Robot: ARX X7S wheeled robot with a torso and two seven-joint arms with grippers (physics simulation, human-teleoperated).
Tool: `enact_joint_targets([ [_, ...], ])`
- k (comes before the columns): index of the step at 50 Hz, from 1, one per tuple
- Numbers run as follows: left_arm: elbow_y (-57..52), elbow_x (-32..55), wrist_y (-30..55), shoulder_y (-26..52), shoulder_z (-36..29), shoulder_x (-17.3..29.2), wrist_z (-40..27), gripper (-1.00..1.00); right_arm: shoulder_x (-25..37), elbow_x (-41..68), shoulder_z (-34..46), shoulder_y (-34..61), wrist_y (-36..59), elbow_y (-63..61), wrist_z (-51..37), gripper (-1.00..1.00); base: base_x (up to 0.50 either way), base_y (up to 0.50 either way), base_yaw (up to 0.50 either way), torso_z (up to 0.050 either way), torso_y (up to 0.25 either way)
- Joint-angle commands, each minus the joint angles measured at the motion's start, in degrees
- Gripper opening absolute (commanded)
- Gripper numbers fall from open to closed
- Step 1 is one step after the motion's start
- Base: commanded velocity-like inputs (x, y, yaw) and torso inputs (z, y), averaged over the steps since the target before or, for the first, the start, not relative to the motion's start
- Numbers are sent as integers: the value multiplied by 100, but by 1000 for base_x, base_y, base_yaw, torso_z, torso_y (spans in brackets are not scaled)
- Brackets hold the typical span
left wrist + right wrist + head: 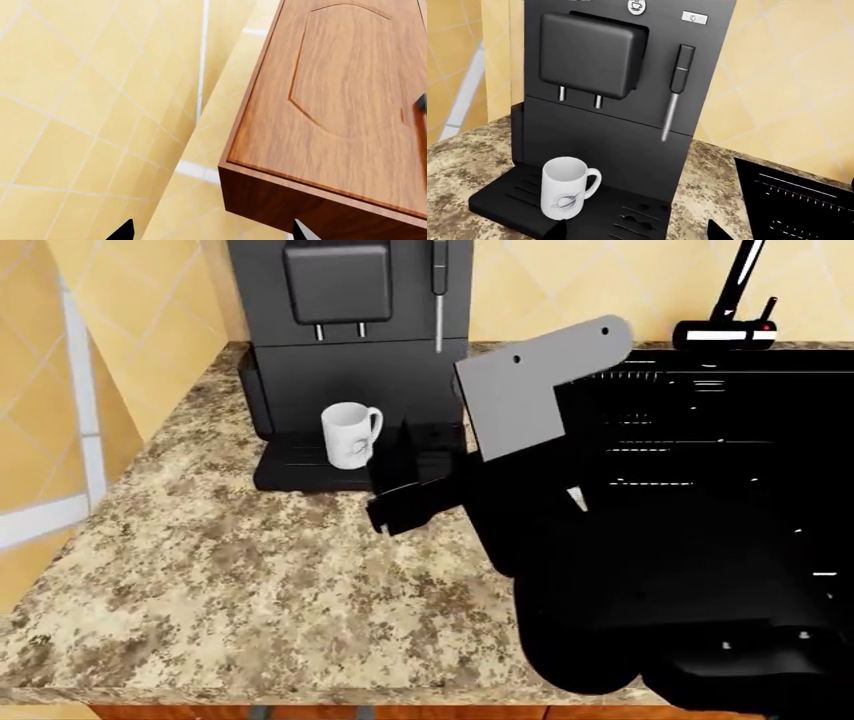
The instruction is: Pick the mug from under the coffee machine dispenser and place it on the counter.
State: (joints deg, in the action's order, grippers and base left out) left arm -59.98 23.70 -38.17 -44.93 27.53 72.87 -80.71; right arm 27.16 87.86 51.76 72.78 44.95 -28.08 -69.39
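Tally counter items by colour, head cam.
White: 1, mug
Black: 2, coffee machine, sink
Total: 3

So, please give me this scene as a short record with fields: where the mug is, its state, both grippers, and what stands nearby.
mug: upright on the drip tray of the coffee machine dispenser, below the two silver spouts, handle toward the steam rod side
mug contents: cannot tell
right gripper: open, still well short of the mug, on its handle side, not touching it
left gripper: only the fingertips show, apart; faces a wooden cabinet door and tiled wall
counter: speckled granite
sink: black basin beside the machine
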Motion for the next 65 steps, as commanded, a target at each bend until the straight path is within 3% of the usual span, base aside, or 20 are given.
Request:
enact_joint_targets([
  [1, -2, -24, 4, 0, -18, 30, -38, 100, -52, -6, 39, -205, -117, 12, 78, 100, 0, 0, 0, 0, 0],
  [65, -1, 5, -42, 2, -20, -169, 122, 100, -1451, -1445, 468, -754, -1204, 1845, 1410, 100, 0, 0, 0, 0, 0],
])
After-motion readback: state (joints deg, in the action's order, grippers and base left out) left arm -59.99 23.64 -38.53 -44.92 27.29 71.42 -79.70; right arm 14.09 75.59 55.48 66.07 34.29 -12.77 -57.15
